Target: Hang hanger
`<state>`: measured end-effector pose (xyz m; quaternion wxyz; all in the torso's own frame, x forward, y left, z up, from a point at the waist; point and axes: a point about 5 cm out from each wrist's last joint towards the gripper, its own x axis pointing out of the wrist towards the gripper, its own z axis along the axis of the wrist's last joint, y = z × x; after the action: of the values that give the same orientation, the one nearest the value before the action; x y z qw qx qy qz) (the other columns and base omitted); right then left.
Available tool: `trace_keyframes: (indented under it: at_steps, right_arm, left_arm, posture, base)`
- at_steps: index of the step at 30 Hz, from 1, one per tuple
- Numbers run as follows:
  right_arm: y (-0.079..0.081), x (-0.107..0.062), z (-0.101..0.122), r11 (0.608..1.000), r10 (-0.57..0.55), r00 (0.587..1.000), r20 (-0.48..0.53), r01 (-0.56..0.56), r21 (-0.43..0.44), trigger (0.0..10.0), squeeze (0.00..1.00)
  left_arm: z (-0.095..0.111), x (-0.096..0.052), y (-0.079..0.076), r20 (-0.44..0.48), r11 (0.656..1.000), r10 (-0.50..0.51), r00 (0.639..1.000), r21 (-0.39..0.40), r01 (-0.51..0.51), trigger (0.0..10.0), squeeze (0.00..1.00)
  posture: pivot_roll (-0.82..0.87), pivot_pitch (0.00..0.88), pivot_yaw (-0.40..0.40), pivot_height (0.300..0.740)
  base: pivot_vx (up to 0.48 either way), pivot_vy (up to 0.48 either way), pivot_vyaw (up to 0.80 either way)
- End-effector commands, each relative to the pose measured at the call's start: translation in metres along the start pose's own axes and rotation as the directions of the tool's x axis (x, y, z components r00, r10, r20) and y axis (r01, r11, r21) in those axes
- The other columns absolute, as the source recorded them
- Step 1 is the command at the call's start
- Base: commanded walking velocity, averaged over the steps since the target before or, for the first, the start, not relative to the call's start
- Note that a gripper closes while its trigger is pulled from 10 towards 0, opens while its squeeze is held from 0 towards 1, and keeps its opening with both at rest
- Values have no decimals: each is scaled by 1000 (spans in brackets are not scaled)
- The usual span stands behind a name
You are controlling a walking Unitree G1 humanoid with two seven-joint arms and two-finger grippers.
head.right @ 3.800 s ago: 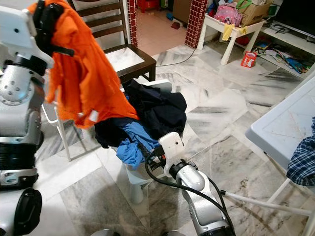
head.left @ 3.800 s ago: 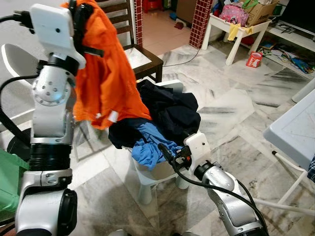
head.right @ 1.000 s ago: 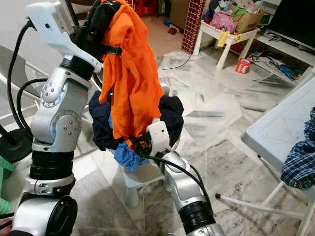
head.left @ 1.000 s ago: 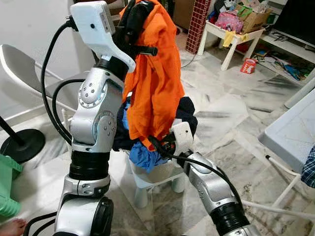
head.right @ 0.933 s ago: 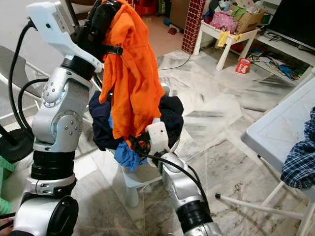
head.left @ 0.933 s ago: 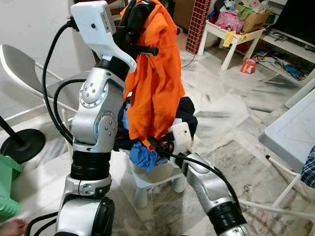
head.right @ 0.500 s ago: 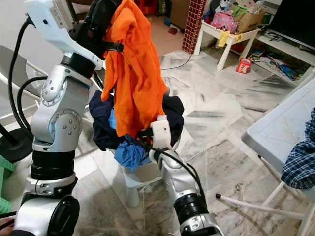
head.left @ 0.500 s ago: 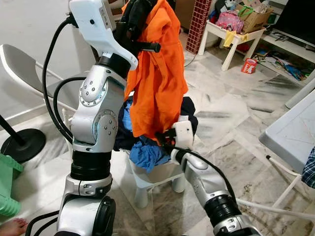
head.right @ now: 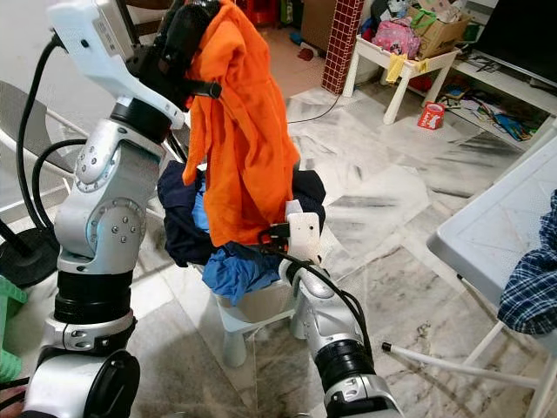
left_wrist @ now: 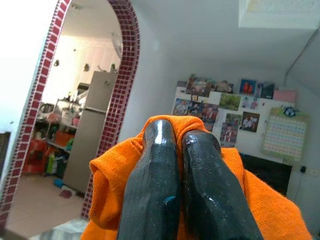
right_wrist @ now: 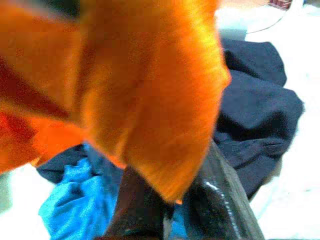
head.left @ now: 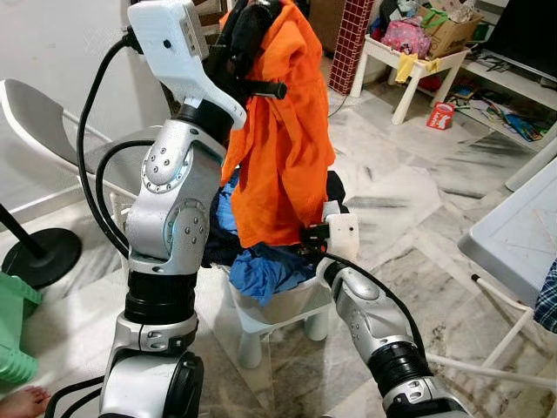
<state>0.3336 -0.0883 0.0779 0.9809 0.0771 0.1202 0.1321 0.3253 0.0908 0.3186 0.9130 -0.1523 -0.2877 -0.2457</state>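
An orange shirt (head.left: 278,148) hangs from my left gripper (head.left: 246,30), which is raised high and shut on the garment's top. In the left wrist view the black fingers (left_wrist: 160,165) press together with orange cloth (left_wrist: 110,180) bunched around them. My right gripper (head.left: 306,233) is at the shirt's lower hem, just above a pile of dark navy and blue clothes (head.left: 261,270) on a white stool (head.left: 278,309). In the right wrist view the orange hem (right_wrist: 145,90) drapes over that gripper's tip, with the navy cloth (right_wrist: 260,100) behind it.
A white folding table (head.left: 522,235) stands at the right with a plaid cloth (head.right: 531,296) on it. At the left are a grey chair (head.left: 35,104), a black stand base (head.left: 39,257), a green bin (head.left: 10,335) and a person's foot (head.left: 22,402). Marble floor stretches ahead to a small white table (head.left: 418,65).
My right gripper has lowered slightly and shifted right to the orange shirt's lower hem. The left arm still holds the shirt up, after moving sideways.
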Motion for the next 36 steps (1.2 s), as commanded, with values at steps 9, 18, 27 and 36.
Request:
trace_keyframes:
  at_steps: [9,18,27,36]
  right_arm:
    - [-44,-4,27,995,-84,993,83,88,-48,0,0]
    - [-72,-9,67,984,-46,983,176,75,-163,0,0]
    - [-77,-9,100,967,-16,965,262,82,-243,0,0]
    - [-69,-7,100,966,12,961,276,61,-253,0,0]
  left_arm:
    - [-1,-23,27,-27,988,94,995,127,-90,0,0]
    - [-44,-108,79,-204,899,375,904,320,-300,0,0]
    - [-73,-120,73,-304,909,380,874,300,-291,10000,753]
    - [-109,-136,55,-464,940,334,820,230,-252,10000,1000]
  posture:
    - [27,57,-23,740]
    - [18,57,-33,740]
    - [14,55,-42,740]
    - [11,52,-42,740]
  base:
    - [0,0,0]
    - [0,0,0]
    - [0,0,0]
    - [0,0,0]
